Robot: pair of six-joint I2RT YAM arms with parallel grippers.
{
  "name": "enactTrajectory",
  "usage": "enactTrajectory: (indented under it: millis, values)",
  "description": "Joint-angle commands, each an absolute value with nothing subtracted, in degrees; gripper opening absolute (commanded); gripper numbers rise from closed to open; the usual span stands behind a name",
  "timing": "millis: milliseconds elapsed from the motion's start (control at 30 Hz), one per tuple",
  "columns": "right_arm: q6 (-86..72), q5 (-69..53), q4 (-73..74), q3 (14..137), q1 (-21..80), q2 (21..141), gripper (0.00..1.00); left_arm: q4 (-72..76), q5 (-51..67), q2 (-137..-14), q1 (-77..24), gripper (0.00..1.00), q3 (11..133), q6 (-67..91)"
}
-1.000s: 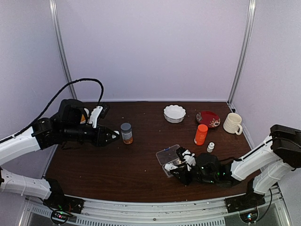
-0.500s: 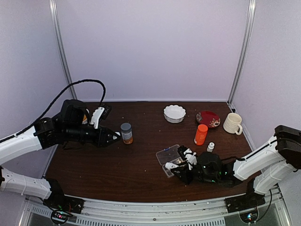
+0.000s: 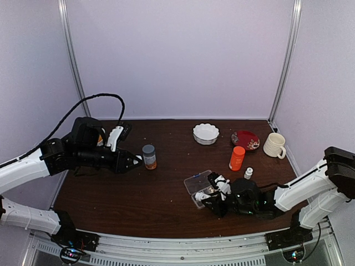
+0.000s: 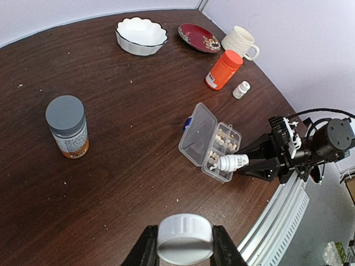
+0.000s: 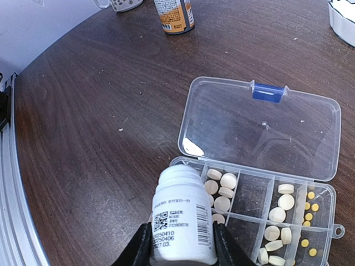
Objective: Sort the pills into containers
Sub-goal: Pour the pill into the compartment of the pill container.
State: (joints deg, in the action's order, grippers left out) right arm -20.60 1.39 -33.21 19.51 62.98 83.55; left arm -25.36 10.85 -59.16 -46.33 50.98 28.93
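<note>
White pill bottle (image 5: 183, 221), clamped in the right tool (image 5: 183, 244), lies tipped with its mouth at a corner cell of the open pill box (image 5: 266, 133), where pills (image 5: 222, 191) fill several cells. The left tool (image 4: 184, 246) pinches a white cap (image 4: 184, 237). Pouring seems underway; next calls for a gentle tilt into one cell.

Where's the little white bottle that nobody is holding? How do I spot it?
Look at the right side of the brown table, where a tall orange bottle stands. Just beside it, nearer the arms, stands the little white bottle. Unlike the other white bottle, it stands upright and alone, not tipped in the right arm's jaws.
</note>
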Motion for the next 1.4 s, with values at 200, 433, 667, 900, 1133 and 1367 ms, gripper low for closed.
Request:
enactTrajectory:
  millis: [200,433,667,900,1133,1367]
  values:
    - [-19.3,2.4,-30.8,20.0,62.8,80.7,0.00,-23.3,11.9,-59.9,-46.0,0.00,51.3,28.0]
    - [-19.8,0.9,-34.6,18.3,62.8,80.7,0.00,-23.3,12.1,-60.1,-46.0,0.00,51.5,28.0]
    - [-20.5,0.1,-35.7,16.4,62.8,79.4,0.00,-23.3,12.3,-60.4,-46.0,0.00,51.8,27.9]
    - [-20.8,-2.2,-36.0,15.3,62.8,78.4,0.00,-23.2,12.4,-60.7,-46.0,0.00,51.9,27.9]
    - [-21.0,-1.3,-32.7,15.3,63.1,79.2,0.00,-23.3,12.5,-61.2,-46.0,0.00,52.1,27.7]
    - [-20.3,-0.4,-30.1,16.2,63.5,77.8,0.00,-23.2,12.5,-61.5,-46.0,0.00,52.2,27.7]
